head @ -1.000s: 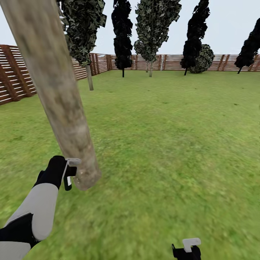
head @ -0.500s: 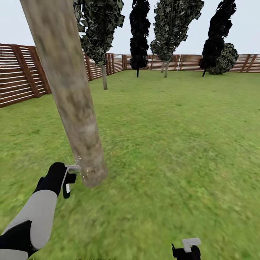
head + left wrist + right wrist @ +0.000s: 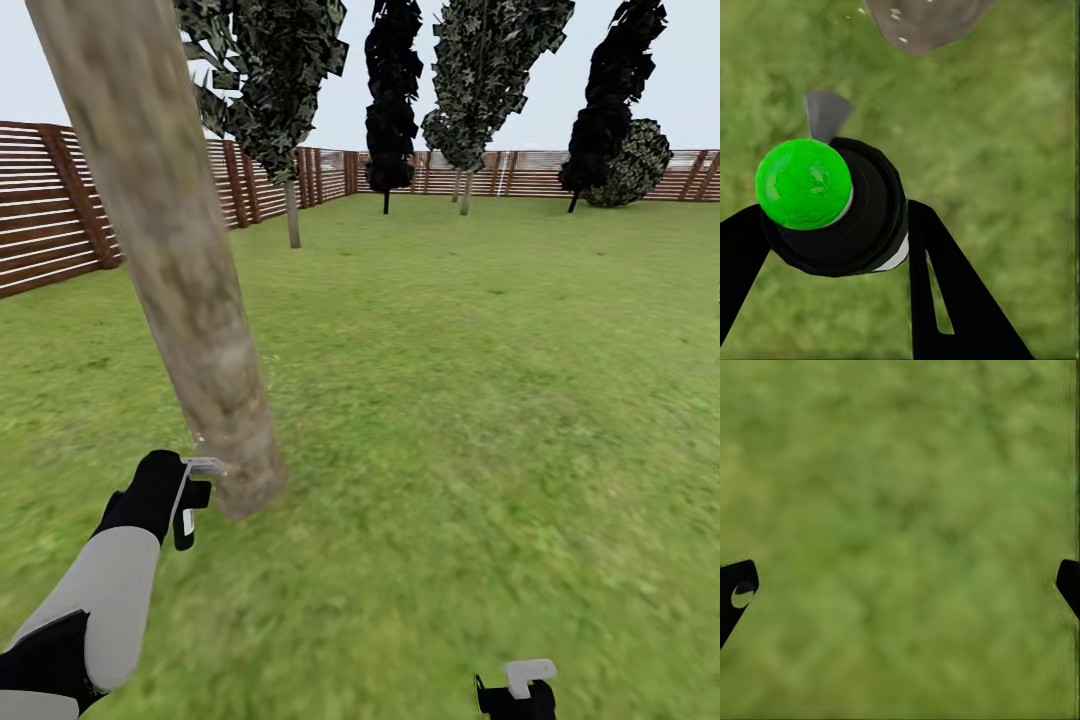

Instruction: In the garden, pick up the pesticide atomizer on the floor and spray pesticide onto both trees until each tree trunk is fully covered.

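Observation:
The tree trunk point(image 3: 170, 260), thick and mottled grey-brown, leans across the left of the head view and meets the grass at its base point(image 3: 922, 22). My left gripper point(image 3: 190, 500) hangs just beside that base, shut on the pesticide atomizer point(image 3: 847, 210). The atomizer is a small black bottle whose round spot looks bright green, with a grey nozzle towards the trunk. A few whitish pesticide specks point(image 3: 896, 13) dot the trunk's foot. Low at the front, my right gripper point(image 3: 515, 695) is open over bare grass, its fingers point(image 3: 735, 592) wide apart.
Green lawn stretches ahead to a brown slatted fence point(image 3: 60, 210). Dark narrow trees point(image 3: 392, 100) and leafier ones point(image 3: 270, 90) stand along the back. A round bush point(image 3: 625, 165) sits at the far right.
The head camera has swung, sliding the fence and far trees to the right in the picture. My left gripper keeps the atomizer beside the trunk's base. The right gripper has not moved.

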Controlling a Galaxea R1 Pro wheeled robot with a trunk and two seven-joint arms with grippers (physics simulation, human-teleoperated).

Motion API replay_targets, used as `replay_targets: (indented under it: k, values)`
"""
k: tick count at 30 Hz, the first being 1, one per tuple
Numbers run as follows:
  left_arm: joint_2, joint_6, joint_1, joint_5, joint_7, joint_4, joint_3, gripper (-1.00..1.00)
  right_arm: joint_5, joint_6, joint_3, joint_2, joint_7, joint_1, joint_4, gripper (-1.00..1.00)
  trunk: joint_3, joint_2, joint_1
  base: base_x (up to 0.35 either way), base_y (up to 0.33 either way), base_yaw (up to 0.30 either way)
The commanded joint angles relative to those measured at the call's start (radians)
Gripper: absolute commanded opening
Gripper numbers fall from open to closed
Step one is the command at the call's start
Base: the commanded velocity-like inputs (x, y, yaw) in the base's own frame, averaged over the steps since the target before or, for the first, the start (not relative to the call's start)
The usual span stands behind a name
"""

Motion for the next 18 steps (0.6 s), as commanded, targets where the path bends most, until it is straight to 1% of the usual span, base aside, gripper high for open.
replay_targets:
  k: [1,4,6,15,18]
  values:
    - [0.0,0.003,-0.001,-0.01,-0.01,-0.001,0.004,-1.0,0.001,-0.001,0.008,0.0,-0.007,-0.001,0.001,1.0,-0.001,0.0,0.0,0.0,-0.275,0.0]
    - [0.0,0.003,-0.001,-0.01,-0.01,-0.001,0.003,-1.0,0.0,-0.001,0.008,0.0,-0.007,-0.001,0.001,1.0,-0.001,0.0,0.0,0.0,-0.276,0.002]
    - [-0.001,0.003,-0.001,-0.01,-0.01,-0.001,0.003,-1.0,0.0,-0.001,0.008,0.0,-0.007,-0.001,0.001,1.0,-0.001,0.0,0.0,0.0,-0.275,0.139]
    - [0.002,0.004,-0.001,-0.012,-0.009,-0.002,0.007,-1.0,0.001,-0.001,0.008,0.002,-0.007,-0.001,0.001,1.0,-0.001,0.0,0.0,0.002,-0.275,0.266]
    - [0.002,0.003,0.001,-0.014,-0.008,-0.001,0.007,-1.0,0.001,-0.001,0.008,0.002,-0.007,-0.001,0.001,1.0,-0.001,0.0,0.0,0.14,-0.245,0.246]
